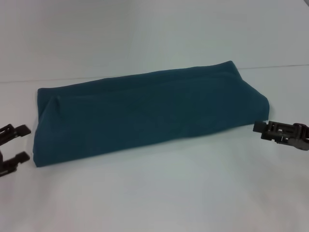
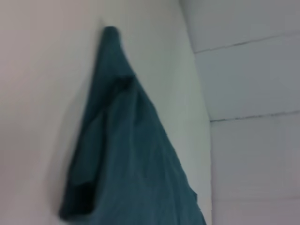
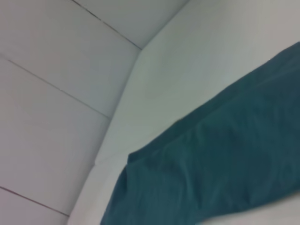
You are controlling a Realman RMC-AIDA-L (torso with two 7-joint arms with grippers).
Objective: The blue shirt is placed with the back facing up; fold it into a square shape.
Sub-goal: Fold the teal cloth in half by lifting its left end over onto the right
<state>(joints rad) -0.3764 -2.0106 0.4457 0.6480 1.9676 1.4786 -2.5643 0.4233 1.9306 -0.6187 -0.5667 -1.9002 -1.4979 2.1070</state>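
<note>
- The blue shirt [image 1: 145, 113] is lying across the middle of the head view as a long, narrow folded band, running from the lower left up toward the upper right.
- It is resting flat on the white desk [image 1: 159, 193]. Its near long edge is looking straight, its left end is sitting near the left border, and its right end is reaching to the right of the centre.
- Only plain fabric is showing on top; no letters are showing.
- A wide bare strip of desk is lying open in the lower part of the head view, and another bare area is lying behind the shirt in the upper part.
- The left claw [image 1: 13, 146] is waiting at the lower left border, just beside the left end of the shirt. Its two fingers are spread apart and are pinching nothing.
- The right claw [image 1: 263, 128] is hovering at the right border, close to the right end of the shirt; I cannot tell if it is touching the fabric. I cannot tell its state.
- In the left wrist view the shirt [image 2: 126, 154] is appearing as a long tapering shape, and in the right wrist view its end [image 3: 215, 164] is filling the lower right.
</note>
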